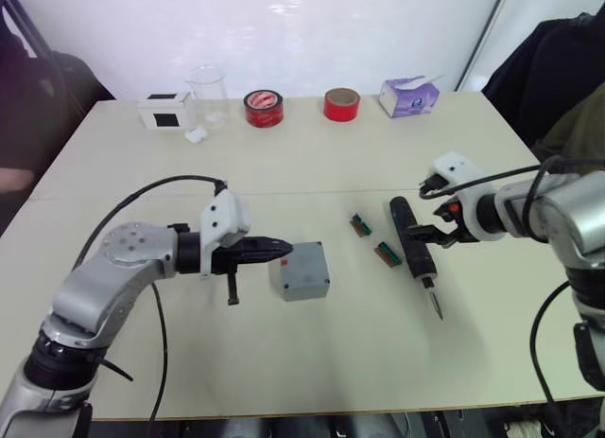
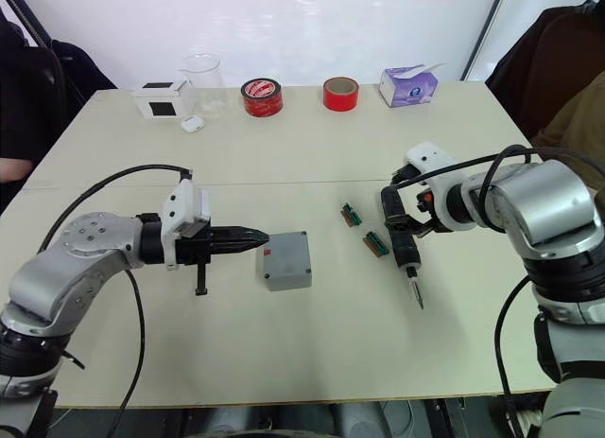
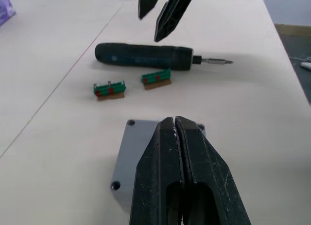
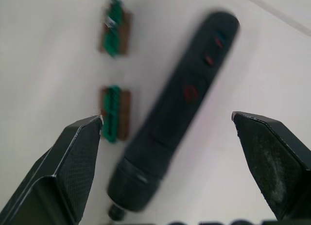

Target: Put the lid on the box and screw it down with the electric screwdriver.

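Item 1: box (image 1: 301,271), grey, sq., on the table (image 1: 312,164) nr centre, lid (image 3: 130,147) lying flat on top w/ corner screw holes visible in left wrist view; whether any screws are in, can't tell. Item 2: left gripper (image 1: 284,250), fingers pressed together w/ nothing between, tips at the box's left upper edge, over the lid; held above the lid, not touching it. Item 3: electric screwdriver (image 1: 413,248), dark, lying flat on table to the right of box, well apart from it, metal bit (image 1: 435,303) pointing toward the robot's side. Item 4: right gripper (image 2: 405,220), fingers spread wide, poised over the screwdriver's thick body, one finger each side in right wrist view, not touching it. Item 5: two small green connector pieces (image 1: 359,225) and (image 1: 386,254), betw. box and screwdriver, just beside the screwdriver, apart from each other. Far edge of table, left to right: white box w/ black panel (image 1: 164,112); small white object (image 1: 196,134) just in front of it; clear beaker (image 1: 207,95); red-and-black tape roll (image 1: 264,108); red tape roll (image 1: 341,104); purple tissue pack (image 1: 408,96). All far-edge items well apart from both grippers.
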